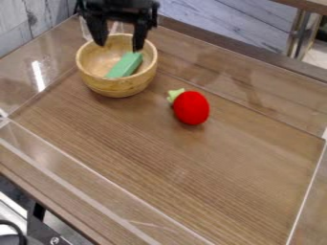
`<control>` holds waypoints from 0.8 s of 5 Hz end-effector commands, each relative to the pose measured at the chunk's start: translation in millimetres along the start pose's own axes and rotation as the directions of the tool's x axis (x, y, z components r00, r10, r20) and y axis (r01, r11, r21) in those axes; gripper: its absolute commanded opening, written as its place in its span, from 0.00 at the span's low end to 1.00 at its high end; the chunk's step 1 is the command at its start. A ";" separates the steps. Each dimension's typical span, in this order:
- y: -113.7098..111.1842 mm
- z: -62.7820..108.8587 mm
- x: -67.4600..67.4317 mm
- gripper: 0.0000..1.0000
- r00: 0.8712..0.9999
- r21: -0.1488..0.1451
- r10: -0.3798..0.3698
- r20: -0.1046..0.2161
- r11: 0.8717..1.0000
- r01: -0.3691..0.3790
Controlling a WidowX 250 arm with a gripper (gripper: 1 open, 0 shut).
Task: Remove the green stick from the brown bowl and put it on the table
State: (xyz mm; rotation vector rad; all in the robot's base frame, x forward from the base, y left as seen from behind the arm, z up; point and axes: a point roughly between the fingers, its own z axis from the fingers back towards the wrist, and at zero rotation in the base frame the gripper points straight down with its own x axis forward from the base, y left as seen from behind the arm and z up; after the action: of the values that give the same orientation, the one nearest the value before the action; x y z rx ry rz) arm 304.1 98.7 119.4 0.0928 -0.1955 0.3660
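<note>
The green stick (pixel 124 66) is a mint-green bar lying slanted inside the brown bowl (pixel 92 79), which stands at the far left of the table (pixel 166 163). My gripper (pixel 119 38) hangs open just above the bowl's far rim, its two dark fingers (pixel 98 36) spread to either side of the stick's upper end. Nothing is between the fingers. The stick's far tip is partly behind the right finger.
A red strawberry-like toy (pixel 190 106) with a green top lies right of the bowl near the table's middle. Clear plastic walls (pixel 26 72) ring the tabletop. Bare wood spreads in front of and to the right of the bowl.
</note>
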 end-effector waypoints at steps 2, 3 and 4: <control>-4.9 -12.6 4.3 1.00 0.989 -0.004 -0.142 0.028 0.990 0.142; 1.9 -15.0 6.1 1.00 0.986 -0.001 -0.164 0.019 0.986 0.164; 14.9 -20.9 16.6 1.00 0.981 0.000 -0.195 0.012 0.981 0.195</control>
State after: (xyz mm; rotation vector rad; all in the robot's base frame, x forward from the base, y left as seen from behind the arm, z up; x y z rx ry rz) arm 309.7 116.0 85.5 0.0932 -0.1392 0.1729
